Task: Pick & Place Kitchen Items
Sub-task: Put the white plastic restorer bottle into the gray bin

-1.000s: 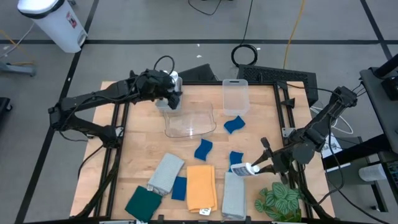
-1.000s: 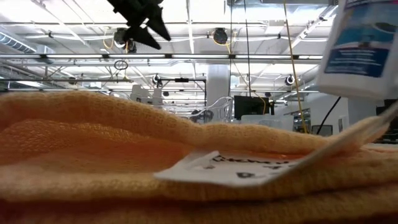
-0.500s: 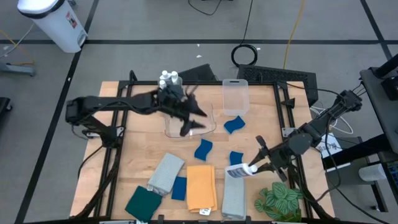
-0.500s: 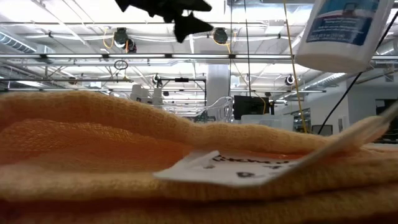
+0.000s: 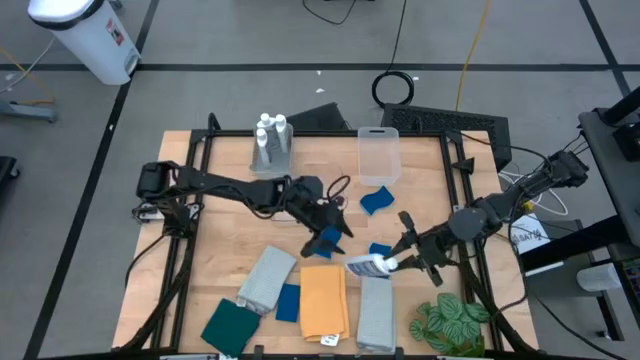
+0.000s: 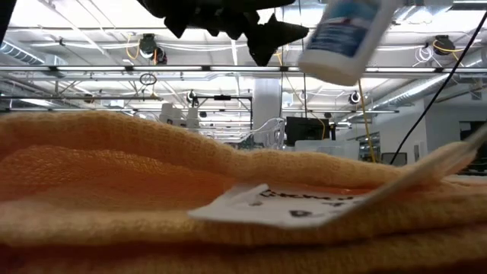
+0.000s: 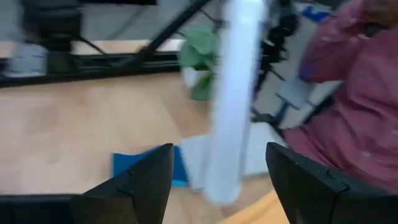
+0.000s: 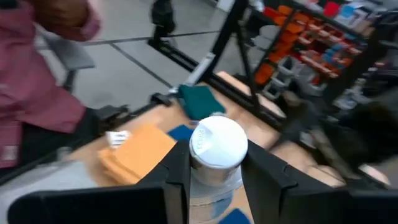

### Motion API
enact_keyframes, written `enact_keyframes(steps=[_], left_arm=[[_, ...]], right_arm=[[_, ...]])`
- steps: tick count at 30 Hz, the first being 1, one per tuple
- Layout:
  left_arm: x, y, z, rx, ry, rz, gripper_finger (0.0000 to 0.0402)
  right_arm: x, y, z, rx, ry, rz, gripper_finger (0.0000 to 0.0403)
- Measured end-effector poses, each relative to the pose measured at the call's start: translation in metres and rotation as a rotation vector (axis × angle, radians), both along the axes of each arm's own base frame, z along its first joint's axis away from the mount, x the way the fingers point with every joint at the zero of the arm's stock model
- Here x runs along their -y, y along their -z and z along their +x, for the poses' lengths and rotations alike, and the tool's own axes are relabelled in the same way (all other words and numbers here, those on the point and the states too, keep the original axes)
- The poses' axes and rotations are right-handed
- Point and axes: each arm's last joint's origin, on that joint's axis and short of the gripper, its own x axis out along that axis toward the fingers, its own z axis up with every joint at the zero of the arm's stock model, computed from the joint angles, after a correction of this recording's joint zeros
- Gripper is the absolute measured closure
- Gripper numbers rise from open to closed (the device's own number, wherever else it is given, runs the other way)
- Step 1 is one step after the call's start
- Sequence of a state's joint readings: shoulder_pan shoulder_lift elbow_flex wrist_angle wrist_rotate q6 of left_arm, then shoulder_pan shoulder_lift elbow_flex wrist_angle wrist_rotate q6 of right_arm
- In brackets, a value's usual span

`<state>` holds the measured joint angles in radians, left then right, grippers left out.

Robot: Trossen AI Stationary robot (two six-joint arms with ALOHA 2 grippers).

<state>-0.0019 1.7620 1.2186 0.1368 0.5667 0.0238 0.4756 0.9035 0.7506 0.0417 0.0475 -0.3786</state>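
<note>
The right gripper is clamped on a white bottle, held above the worktop with its long axis near level and its base pointing away from the gripper, over the grey cloth. The left gripper stands wide and empty just beside it (over a blue sponge).

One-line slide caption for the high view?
Right gripper carries a white bottle above the cloths; open left gripper hovers nearby.

Smooth white plastic bottle, coarse-knit orange cloth with a paper tag, pale wood table.
</note>
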Motion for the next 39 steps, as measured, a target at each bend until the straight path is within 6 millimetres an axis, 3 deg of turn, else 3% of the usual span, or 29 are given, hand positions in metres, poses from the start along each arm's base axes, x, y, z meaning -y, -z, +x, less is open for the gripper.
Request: enact_keyframes(steps=[6, 12, 21, 24, 30, 34, 39], left_arm=[[0.007, 0.0, -0.001, 0.002, 0.046, -0.009, 0.0144], [0.006, -0.001, 0.0, 0.015, 0.041, -0.011, 0.0144], [0.005, 0.0, 0.0, 0.006, 0.039, -0.012, 0.0147], [0.005, 0.0, 0.0, 0.008, 0.036, -0.01, 0.0174], [0.004, 0.0, 0.001, 0.022, -0.007, 0.02, 0.0287], [0.0, -0.002, 0.002, 0.037, -0.053, 0.047, 0.0287], [-0.017, -0.012, 0.001, 0.099, -0.173, 0.102, 0.0287]], right_arm=[[0.011, 0.001, 0.014, 0.032, 0.06, -0.013, 0.0319], [0.017, 0.0, 0.029, 0.099, 0.014, -0.007, 0.0319], [0.028, -0.002, 0.038, 0.17, 0.059, -0.045, 0.0319], [0.032, -0.002, 0.039, 0.165, 0.074, -0.034, 0.0319], [0.037, -0.002, 0.041, 0.153, 0.096, -0.01, 0.0318], [0.04, -0.004, 0.038, 0.149, 0.169, -0.002, 0.0299], [0.049, -0.011, 0.018, 0.124, 0.445, -0.033, 0.0239]])
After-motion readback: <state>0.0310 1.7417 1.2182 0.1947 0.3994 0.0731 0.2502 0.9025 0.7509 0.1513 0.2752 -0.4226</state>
